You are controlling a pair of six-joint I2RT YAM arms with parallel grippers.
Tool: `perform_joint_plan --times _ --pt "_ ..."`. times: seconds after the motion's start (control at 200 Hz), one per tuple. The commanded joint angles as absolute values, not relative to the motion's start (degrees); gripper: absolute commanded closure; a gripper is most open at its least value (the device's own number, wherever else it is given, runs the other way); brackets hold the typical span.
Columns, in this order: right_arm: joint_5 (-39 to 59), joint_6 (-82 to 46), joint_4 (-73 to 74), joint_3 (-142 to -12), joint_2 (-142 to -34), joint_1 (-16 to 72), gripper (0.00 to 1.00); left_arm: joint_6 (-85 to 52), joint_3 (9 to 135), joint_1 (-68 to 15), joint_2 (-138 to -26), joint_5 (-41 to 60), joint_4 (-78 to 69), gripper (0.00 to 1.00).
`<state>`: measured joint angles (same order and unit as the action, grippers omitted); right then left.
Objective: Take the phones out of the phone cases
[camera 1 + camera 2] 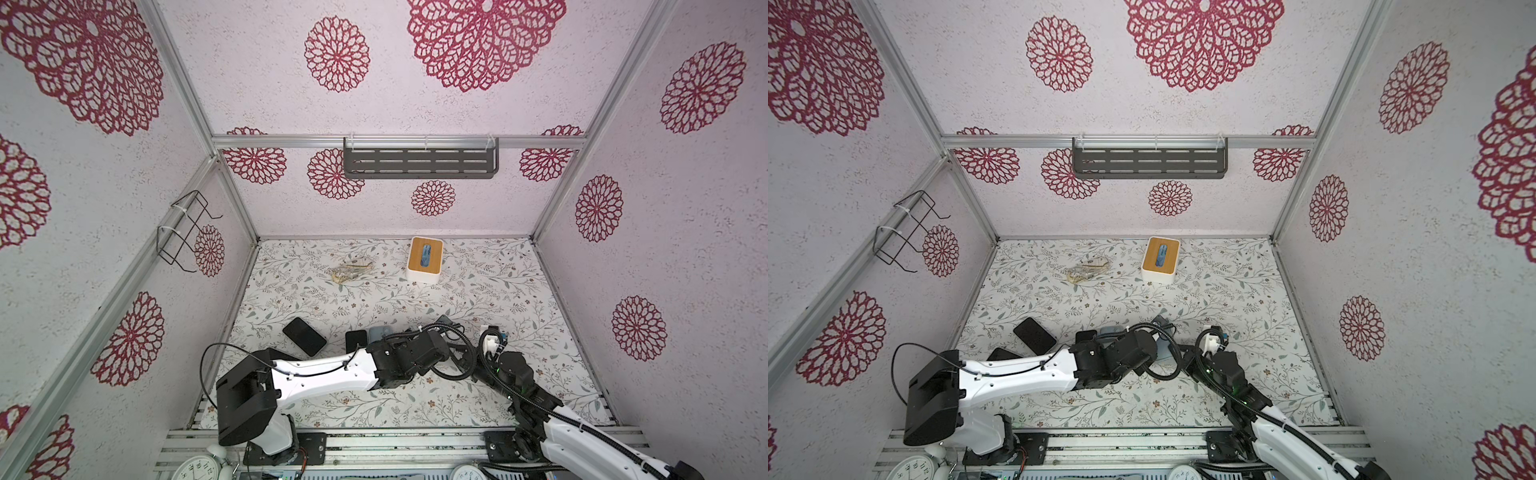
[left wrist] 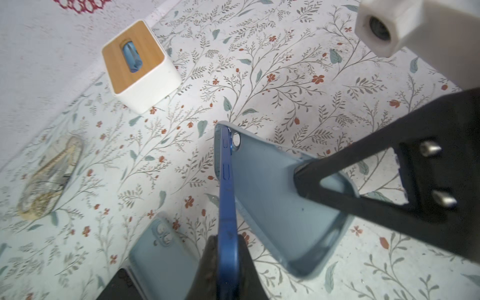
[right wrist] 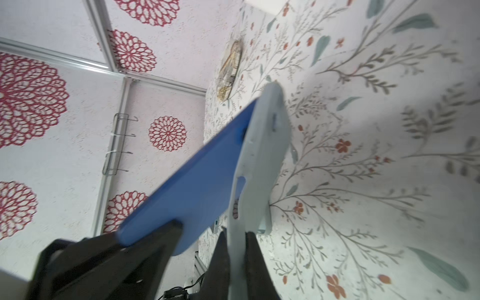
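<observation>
- Both top views: my arms meet over the table's (image 1: 478, 291) near middle, hiding their load.
- Left wrist view: my left gripper (image 2: 227, 242) is clamped on the blue phone (image 2: 226, 187), which is hinged half out of the pale blue case (image 2: 272, 197).
- Right wrist view: my right gripper (image 3: 235, 244) pinches the case wall; best to pull steadily apart, without twisting.

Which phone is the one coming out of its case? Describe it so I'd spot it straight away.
On the flowered table, look near the front, around the middle. There the left gripper is shut on a phone, its far end in the pale case that the right gripper pinches. It alone is bright blue; the loose phones nearby are black.
</observation>
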<state>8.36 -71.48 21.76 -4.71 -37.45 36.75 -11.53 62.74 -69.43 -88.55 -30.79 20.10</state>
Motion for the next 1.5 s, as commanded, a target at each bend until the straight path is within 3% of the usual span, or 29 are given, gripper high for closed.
perform_joint_plan --times 0.0,0.19,0.515,0.946,1.161,1.421,1.496 --pt "5.0 -68.7 14.6 -3.9 -35.3 36.0 1.0 -8.7 63.1 -71.2 -84.5 -36.0 22.2 0.96" --pt "5.2 -68.8 11.5 -3.2 -32.0 34.7 1.0 -6.2 61.4 -71.5 -83.4 -37.4 25.0 0.96" --pt "6.8 -64.5 1.2 -7.5 -28.2 30.7 1.0 -3.8 64.2 -71.9 -94.4 -42.6 31.5 0.97" --pt "10.8 -64.3 4.3 -6.4 -30.1 27.9 1.0 1.2 67.4 -73.8 -105.6 -47.1 32.3 0.93" --pt "12.8 -63.1 3.1 -6.5 -29.6 25.9 1.0 0.7 70.3 -75.8 -111.9 -46.6 35.2 0.73" --pt "15.3 -62.6 3.2 -6.4 -29.9 24.1 1.0 -1.2 71.2 -76.8 -116.4 -46.3 35.0 0.65" --pt "15.8 -62.6 3.8 -6.3 -30.6 24.1 1.0 -1.8 71.1 -77.0 -116.2 -46.6 35.0 0.54"
